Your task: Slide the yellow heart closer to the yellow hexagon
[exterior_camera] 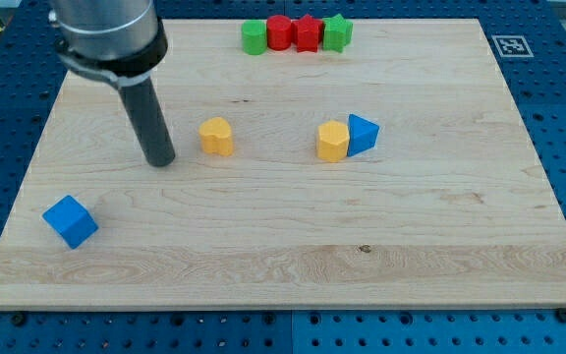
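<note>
My tip (159,160) rests on the wooden counter (283,265) in the view's upper-left part; the arm ends in a plain dark rod, so there are no jaws in view whose open or closed state could be told.

The yellow heart (217,136) sits just to the view's right of my tip and slightly toward the view's top, near it but with a clear strip of wood between them, so the two are not touching. Farther to the right of my tip, well past the heart, stands the yellow hexagon (333,142). A blue block (363,134) with a pointed top edge touches the hexagon on the side away from my tip. The heart and the hexagon are well apart, with bare wood between.

Toward the view's bottom and left of my tip lies a blue cube (71,220), apart from everything else. Up at the view's top edge, to the right of my tip, four blocks sit in a touching row: a green block (254,37), a red block (279,32), a second red block (307,33) and a second green block (337,32); their exact shapes are hard to make out.
</note>
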Tool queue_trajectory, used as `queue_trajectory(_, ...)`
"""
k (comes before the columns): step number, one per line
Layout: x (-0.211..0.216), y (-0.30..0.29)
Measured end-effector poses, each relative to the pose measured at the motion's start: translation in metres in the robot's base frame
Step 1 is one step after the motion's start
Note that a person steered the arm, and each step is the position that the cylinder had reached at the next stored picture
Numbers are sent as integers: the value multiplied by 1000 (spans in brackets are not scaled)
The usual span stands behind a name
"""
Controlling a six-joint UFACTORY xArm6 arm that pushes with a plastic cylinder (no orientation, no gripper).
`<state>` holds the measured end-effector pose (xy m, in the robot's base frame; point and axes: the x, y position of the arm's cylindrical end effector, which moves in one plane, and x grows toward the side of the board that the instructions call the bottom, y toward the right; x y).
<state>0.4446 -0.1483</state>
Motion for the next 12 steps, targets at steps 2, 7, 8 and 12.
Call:
queue_trajectory(2,-27,2)
queue_trajectory(7,-18,52)
queue_trajectory(8,-12,52)
queue_trajectory(12,-1,62)
